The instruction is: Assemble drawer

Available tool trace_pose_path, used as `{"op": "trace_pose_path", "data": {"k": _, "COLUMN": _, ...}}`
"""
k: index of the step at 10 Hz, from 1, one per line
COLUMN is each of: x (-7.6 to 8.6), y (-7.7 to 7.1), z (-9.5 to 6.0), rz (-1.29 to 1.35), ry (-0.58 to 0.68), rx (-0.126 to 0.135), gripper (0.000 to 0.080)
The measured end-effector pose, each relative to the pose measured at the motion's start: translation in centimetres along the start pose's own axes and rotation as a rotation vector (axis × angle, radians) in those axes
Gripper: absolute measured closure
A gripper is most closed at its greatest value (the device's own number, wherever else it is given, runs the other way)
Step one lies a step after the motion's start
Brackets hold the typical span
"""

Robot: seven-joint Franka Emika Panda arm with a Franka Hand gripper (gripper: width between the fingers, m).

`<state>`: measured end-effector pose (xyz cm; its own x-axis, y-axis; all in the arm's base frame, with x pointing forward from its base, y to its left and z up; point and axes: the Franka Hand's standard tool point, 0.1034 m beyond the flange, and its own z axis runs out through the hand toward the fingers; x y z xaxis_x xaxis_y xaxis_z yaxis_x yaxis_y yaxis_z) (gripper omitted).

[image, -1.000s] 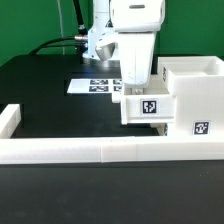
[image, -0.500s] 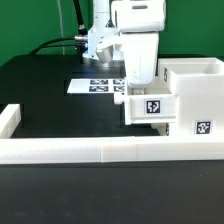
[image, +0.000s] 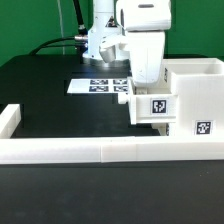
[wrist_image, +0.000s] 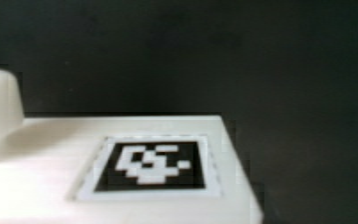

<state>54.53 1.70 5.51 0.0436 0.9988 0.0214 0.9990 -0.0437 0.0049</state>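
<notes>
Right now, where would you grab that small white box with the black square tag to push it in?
Take the small white box by its side walls, coming straight down from above. Its top is open and its walls stand upright, so the gripper above it can straddle them.

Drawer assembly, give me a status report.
Pincer down at the small drawer box, jaws hidden. Small box partly inside the drawer housing. Nothing seen blocking its path.

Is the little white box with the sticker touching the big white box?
Touching. In the exterior view the small drawer box sits partly pushed into the big drawer case, with no gap visible between them.
</notes>
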Motion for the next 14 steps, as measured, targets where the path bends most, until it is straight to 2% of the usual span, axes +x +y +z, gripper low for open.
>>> {"op": "trace_pose_path", "data": {"k": 2, "x": 0.0, "y": 0.0, "z": 0.0, "rz": 0.001, "ry": 0.0, "rx": 0.0, "gripper": 0.0749}}
{"op": "trace_pose_path", "data": {"k": 3, "x": 0.1, "y": 0.0, "z": -0.1, "rz": 0.023, "ry": 0.0, "rx": 0.001, "gripper": 0.0555}}
{"op": "trace_pose_path", "data": {"k": 4, "x": 0.4, "y": 0.1, "z": -0.4, "rz": 0.029, "ry": 0.001, "rx": -0.005, "gripper": 0.0555}}
{"op": "trace_pose_path", "data": {"k": 5, "x": 0.7, "y": 0.3, "z": -1.1, "rz": 0.023, "ry": -0.002, "rx": -0.009, "gripper": 0.0369}}
{"op": "trace_pose_path", "data": {"k": 6, "x": 0.7, "y": 0.3, "z": -1.9, "rz": 0.021, "ry": -0.01, "rx": -0.003, "gripper": 0.0369}}
{"op": "trace_pose_path", "data": {"k": 7, "x": 0.6, "y": 0.5, "z": -2.8, "rz": 0.018, "ry": -0.018, "rx": -0.004, "gripper": 0.0203}}
{"op": "trace_pose_path", "data": {"k": 8, "x": 0.7, "y": 0.7, "z": -3.9, "rz": 0.015, "ry": -0.025, "rx": -0.012, "gripper": 0.016}}
{"op": "trace_pose_path", "data": {"k": 9, "x": 0.4, "y": 0.9, "z": -4.9, "rz": 0.008, "ry": -0.034, "rx": -0.019, "gripper": 0.016}}
{"op": "trace_pose_path", "data": {"k": 10, "x": -0.6, "y": 1.2, "z": -6.1, "rz": -0.007, "ry": -0.044, "rx": -0.027, "gripper": 0.0152}}
{"op": "trace_pose_path", "data": {"k": 11, "x": -1.9, "y": 1.5, "z": -6.6, "rz": -0.023, "ry": -0.048, "rx": -0.032, "gripper": 0.015}}
{"op": "trace_pose_path", "data": {"k": 14, "x": -5.4, "y": 1.9, "z": -5.6, "rz": -0.039, "ry": -0.048, "rx": -0.021, "gripper": 0.015}}
